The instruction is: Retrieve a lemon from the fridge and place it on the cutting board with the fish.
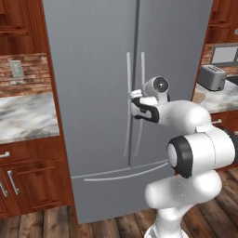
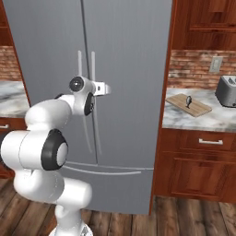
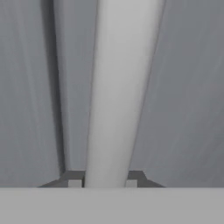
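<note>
Room: kitchen in red-brown cabinets, brick backsplash, plank floor.
Fridge (image 1: 97, 93): doors both shut, so the lemon, presumably inside, cannot be seen yet.
Table (image 2: 203, 120): marble top right of the fridge, carrying the goal.
Cutting board (image 2: 189, 105): lies near the table's front edge, beside the fridge.
Toaster (image 2: 227, 91): toward the table's far right end.
Fish (image 2: 188, 100): on the cutting board's middle, awaiting the lemon.
Gripper (image 3: 103, 183): clamped on the door handle (image 3: 116, 87), likely to pull the door open.
</note>
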Available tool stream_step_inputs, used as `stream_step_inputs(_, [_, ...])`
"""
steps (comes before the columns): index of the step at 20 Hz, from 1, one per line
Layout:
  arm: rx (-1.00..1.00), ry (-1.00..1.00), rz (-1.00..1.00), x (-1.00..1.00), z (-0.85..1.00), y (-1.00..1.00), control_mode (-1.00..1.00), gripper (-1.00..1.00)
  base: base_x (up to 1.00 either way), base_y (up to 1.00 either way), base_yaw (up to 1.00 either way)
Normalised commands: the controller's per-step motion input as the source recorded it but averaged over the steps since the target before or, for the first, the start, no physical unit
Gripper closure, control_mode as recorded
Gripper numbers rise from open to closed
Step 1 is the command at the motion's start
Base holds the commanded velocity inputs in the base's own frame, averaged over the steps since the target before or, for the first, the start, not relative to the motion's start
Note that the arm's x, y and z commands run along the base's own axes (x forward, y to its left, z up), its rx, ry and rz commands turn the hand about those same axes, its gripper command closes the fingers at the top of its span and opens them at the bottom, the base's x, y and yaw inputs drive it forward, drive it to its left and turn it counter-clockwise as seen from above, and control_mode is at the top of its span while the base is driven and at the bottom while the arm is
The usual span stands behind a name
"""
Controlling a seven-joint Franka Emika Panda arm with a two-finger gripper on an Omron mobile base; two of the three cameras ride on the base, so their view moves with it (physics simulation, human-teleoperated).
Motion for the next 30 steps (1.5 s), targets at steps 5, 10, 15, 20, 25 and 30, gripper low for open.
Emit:
stream_step_inputs(5, [0.01, 0.00, -0.07, -0.80, 0.00, -0.44, -1.00, 1.00, 0.00, 0.00, 0.00])
stream_step_inputs(10, [0.04, 0.09, -0.04, -0.80, 0.06, -0.55, -1.00, 1.00, 0.00, 0.00, 0.00])
stream_step_inputs(15, [0.21, 0.32, 0.04, -0.82, 0.35, -0.97, -1.00, 1.00, 0.00, 0.00, 0.00])
stream_step_inputs(20, [0.27, 0.26, 0.13, -0.98, 0.38, -0.99, -1.00, 1.00, 0.00, 0.00, 0.00])
stream_step_inputs(25, [0.23, 0.24, 0.12, -0.98, 0.33, -0.84, -1.00, 1.00, 0.00, 0.00, 0.00])
stream_step_inputs(30, [0.14, 0.20, 0.10, -0.67, 0.10, -0.72, -1.00, 1.00, 0.00, 0.00, 0.00])
